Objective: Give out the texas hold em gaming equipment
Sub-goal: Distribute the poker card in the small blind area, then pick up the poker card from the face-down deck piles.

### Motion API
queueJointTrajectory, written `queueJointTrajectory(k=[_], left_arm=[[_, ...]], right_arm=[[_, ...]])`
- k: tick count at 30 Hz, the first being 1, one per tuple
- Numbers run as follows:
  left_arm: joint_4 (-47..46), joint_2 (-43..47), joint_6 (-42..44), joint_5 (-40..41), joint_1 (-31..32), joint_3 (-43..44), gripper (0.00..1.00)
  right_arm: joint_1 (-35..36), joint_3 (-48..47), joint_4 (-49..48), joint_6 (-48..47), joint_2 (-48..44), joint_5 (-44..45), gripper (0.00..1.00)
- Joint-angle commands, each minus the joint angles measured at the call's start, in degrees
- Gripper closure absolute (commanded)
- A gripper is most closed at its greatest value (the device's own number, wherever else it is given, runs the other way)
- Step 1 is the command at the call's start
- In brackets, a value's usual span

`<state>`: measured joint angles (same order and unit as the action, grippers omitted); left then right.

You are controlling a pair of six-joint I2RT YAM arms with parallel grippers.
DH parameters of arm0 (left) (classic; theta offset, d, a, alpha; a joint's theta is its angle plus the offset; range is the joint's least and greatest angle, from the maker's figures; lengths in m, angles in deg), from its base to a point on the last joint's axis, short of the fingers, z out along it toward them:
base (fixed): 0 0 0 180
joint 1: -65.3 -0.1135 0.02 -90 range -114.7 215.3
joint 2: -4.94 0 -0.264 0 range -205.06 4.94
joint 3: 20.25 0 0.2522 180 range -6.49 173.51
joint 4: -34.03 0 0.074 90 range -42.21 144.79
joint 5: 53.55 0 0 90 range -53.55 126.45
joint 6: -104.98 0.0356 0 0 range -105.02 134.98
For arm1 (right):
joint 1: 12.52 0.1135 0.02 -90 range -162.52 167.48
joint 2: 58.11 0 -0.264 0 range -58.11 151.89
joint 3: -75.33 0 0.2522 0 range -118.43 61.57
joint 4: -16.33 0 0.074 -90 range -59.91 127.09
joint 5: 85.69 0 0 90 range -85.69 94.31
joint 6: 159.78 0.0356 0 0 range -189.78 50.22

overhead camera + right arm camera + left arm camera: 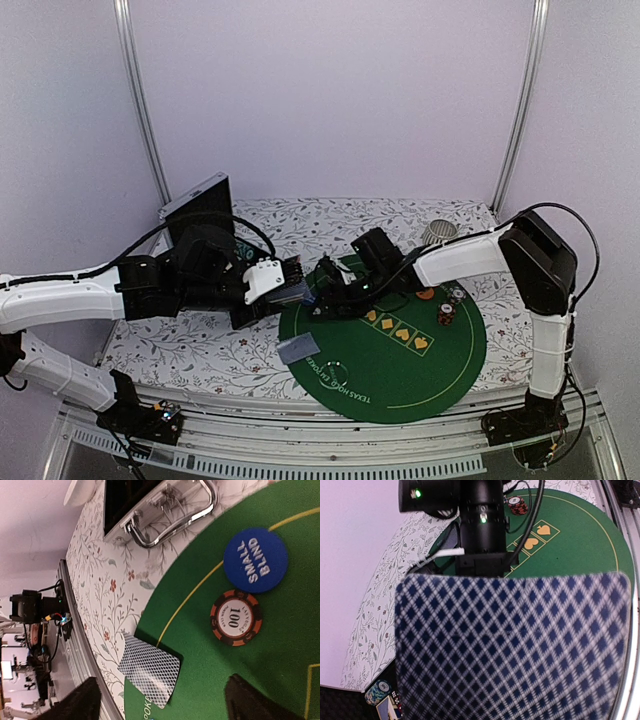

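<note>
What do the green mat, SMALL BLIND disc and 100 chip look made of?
Green mat: looks like felt, matte and slightly fuzzy, with printed yellow lines. SMALL BLIND disc: probably plastic, smooth flat blue with white lettering. 100 chip: likely plastic or clay composite, with orange and black edge stripes and a white centre label; the look does not settle which.

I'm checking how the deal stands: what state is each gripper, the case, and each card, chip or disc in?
Left gripper: shut on the held cards.
Held cards: off the table, backs showing.
Right gripper: open, empty.
Loose card: face down, lying across the edge of the mat.
Chip: flat on the mat.
Blue disc: flat, lettering up.
Case: open.
</note>
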<state>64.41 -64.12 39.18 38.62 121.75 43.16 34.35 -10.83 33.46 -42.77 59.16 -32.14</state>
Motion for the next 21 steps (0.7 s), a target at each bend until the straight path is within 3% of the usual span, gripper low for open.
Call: queueJointTrajectory(k=[1,6,9,14,21], left_arm=[[-1.24,0.23,0.46,-0.35,-0.57,-0.69,0.58],[-1.24,0.40,0.59,-0.51,-0.55,-0.60,0.58],[-1.24,0.44,0.72,-0.64,-0.59,-0.60,0.58],[-1.24,0.45,0.80,-0.57,-0.60,-0.58,0.58],[-1.24,0.41,0.78,-0.37,-0.57,-0.69,0.58]], right_arm=[[0.12,-2.97,7.84,-5.73,-10.51,11.63,0.01],[-0.08,-2.47,9.72,-8.24,-19.69,16.43,0.01],[-0.06,-2.42,8.53,-8.85,-22.75,10.98,0.01],[0.61,-0.15,-1.90,-4.13,-23.41,-3.49,0.01],[3.22,-2.63,-2.81,-1.78,-19.64,-5.56,0.01]])
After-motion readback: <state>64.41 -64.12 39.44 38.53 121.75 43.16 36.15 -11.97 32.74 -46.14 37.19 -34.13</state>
